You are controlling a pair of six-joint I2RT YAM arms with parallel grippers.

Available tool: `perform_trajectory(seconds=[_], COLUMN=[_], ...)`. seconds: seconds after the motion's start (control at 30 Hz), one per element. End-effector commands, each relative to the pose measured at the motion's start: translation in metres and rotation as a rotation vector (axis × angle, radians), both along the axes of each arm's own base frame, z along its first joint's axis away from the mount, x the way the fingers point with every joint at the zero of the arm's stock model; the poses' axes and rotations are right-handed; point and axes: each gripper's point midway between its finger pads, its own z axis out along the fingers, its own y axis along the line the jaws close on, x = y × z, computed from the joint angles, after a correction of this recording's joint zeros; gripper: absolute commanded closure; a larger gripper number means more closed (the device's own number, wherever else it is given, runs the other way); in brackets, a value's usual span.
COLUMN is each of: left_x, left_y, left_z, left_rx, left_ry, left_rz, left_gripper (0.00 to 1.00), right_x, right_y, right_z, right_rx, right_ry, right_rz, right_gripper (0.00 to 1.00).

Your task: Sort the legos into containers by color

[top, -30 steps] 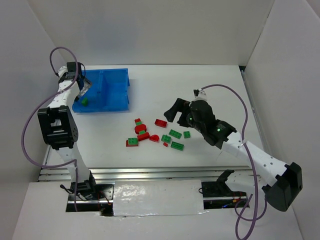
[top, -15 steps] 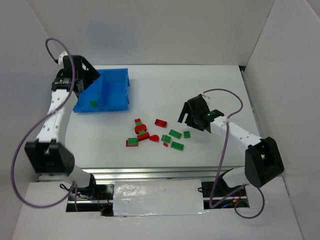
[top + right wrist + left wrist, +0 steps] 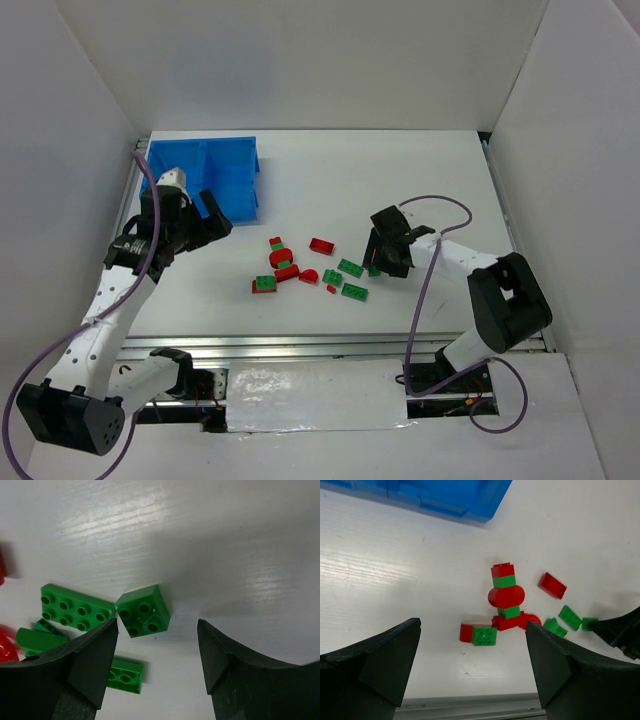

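Between the fingers of the right gripper (image 3: 156, 622), low over the desk (image 3: 420, 170), lies a green square brick (image 3: 143, 611); the jaws stand apart around it with a gap on each side, so nothing is grasped yet. The brick sits skewed and nearer the finger on the left of the wrist view, and one corner comes right up to a long green plate (image 3: 75, 614) just outside that finger. If the jaws close from here, that finger would likely reach the brick first and shove or spin it instead of pinching it, or catch the plate and drag it along. A second green plate (image 3: 125, 676) lies close under the same finger and could get pressed on the way down. The left gripper (image 3: 472, 624) hangs spread wide and empty, with the remaining legos (image 3: 506, 597) just ahead of it and the blue bin (image 3: 235, 175) close behind it. That bin is well apart from the right gripper, so a weak corner grip could drop the brick in transit
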Motion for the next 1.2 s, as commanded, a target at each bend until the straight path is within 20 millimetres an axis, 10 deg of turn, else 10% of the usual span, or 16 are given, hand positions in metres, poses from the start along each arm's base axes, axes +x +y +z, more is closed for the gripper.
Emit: perform_trajectory(seconds=[0.0, 0.5, 0.73, 1.17], left_x=[-0.014, -0.022, -0.023, -0.023], left_y=[-0.005, -0.006, -0.033, -0.068], left_z=[-0.001, -0.01, -0.01, -0.007], left_rx=[0.027, 0.038, -0.04, -0.205], left_ry=[-0.015, -0.012, -0.022, -0.052], left_rz=[-0.083, -0.119, -0.254, -0.383], left_gripper=[0.01, 0.01, 0.01, 0.01], right_x=[0.0, 0.005, 0.007, 0.009], right_y=[0.004, 0.007, 0.016, 0.021], right_z=[-0.007, -0.009, -0.011, 0.033], right_rx=[0.015, -0.008, 0.018, 0.063], right_ry=[0.012, 0.049, 0.065, -0.056], right_rz=[0.022, 0.057, 0.12, 0.164], right_gripper=[0.28, 0.49, 0.73, 0.85])
